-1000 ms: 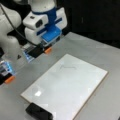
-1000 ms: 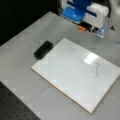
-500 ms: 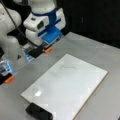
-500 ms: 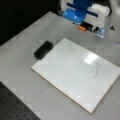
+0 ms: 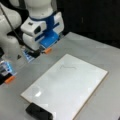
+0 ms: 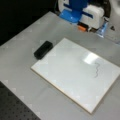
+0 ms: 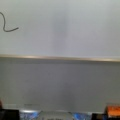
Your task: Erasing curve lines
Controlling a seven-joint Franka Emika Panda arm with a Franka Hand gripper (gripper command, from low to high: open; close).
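Your hand [image 5: 37, 51] hovers beyond the board's [image 5: 65, 87] far edge, well apart from the curve lines [image 5: 68, 67], its grip impossible to tell.

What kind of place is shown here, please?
Probably a robot lab workbench: a grey table carries a whiteboard with curve lines and a black eraser, beneath the arm's gripper.

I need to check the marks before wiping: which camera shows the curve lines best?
A front view shows the curve lines whole and darkest, near the board's right edge. In another front view they are fainter. The wrist view catches only one end at its left edge.
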